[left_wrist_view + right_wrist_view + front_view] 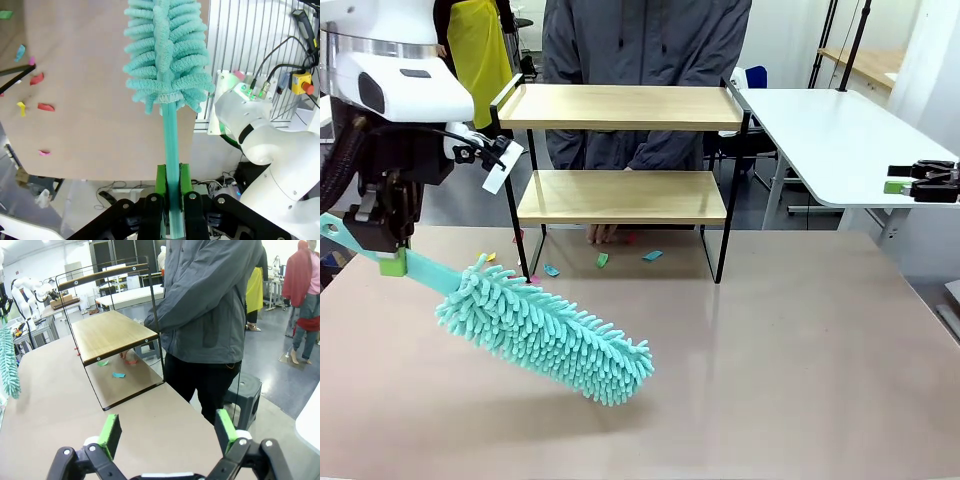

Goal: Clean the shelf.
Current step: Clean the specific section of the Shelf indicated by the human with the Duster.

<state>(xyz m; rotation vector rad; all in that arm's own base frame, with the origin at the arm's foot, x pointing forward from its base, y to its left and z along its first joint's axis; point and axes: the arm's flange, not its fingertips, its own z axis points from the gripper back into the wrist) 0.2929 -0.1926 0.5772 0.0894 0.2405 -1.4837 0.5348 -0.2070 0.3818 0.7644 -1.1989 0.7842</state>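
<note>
The shelf (pixel 620 107) stands at the table's far side, two light wooden boards in a thin black frame; in the right wrist view the shelf (pixel 112 332) sits ahead to the left. My left gripper (pixel 390 255) is shut on the flat teal handle of a fluffy teal duster (pixel 545 330), whose head slants down above the tabletop, in front and left of the shelf. In the left wrist view the duster (pixel 167 55) runs straight up from my left gripper (pixel 172 192). My right gripper (pixel 920 182) hangs open at the far right, and in its own view my right gripper (pixel 167 432) holds nothing.
Small coloured paper scraps (pixel 603 260) lie on the table under and beside the shelf; the same scraps (pixel 45 106) (pixel 119 374) appear in both wrist views. A person in a grey jacket (pixel 210 315) stands behind the shelf, one hand (pixel 603 233) on the table beneath it. A white side table (pixel 840 140) stands right.
</note>
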